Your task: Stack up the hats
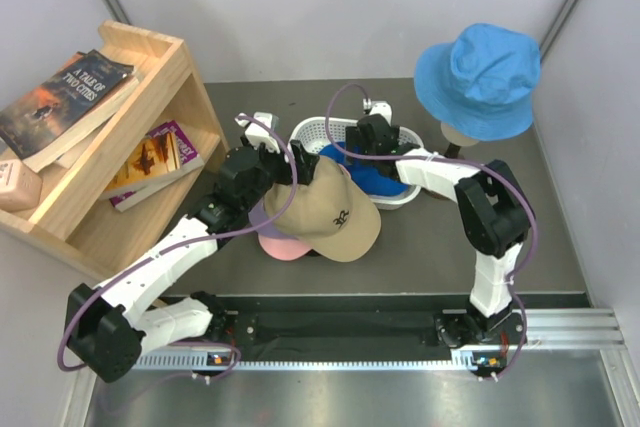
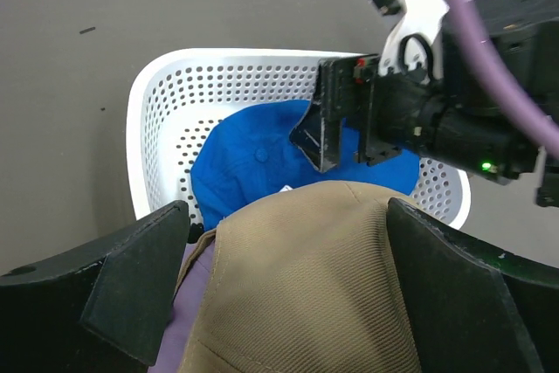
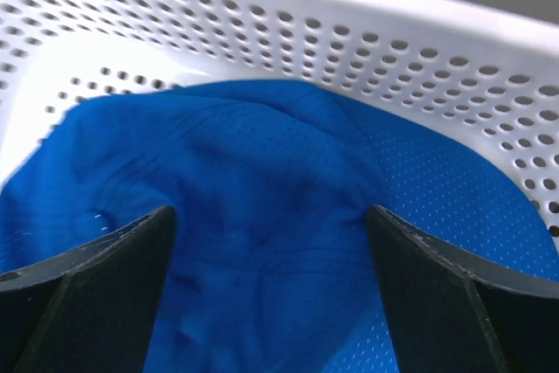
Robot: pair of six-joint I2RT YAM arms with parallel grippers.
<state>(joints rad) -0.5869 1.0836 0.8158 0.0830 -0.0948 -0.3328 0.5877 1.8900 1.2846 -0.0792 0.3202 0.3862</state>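
Nearest the overhead camera: arm bases, then a hat stack at table centre, tan cap (image 1: pixel 325 209) on top, lavender (image 1: pixel 262 215) and pink (image 1: pixel 285 246) edges peeking beneath. Left gripper (image 1: pixel 262 139) at the back of the stack, jaws wide apart, tan cap's crown between them. Farther back, white basket (image 1: pixel 312 132) with blue cap (image 1: pixel 375 179) inside; right gripper (image 1: pixel 360 137) over it, jaws spread, not yet closed on fabric.

Likely step: lifting the blue cap. Best to pinch the crown deep, clear of the basket wall, then lift straight up.

Right wrist view alone shows fingers (image 3: pixel 92 281) straddling the blue crown. Overhead alone shows bookshelf (image 1: pixel 120 137) and bucket hat (image 1: pixel 480 77).
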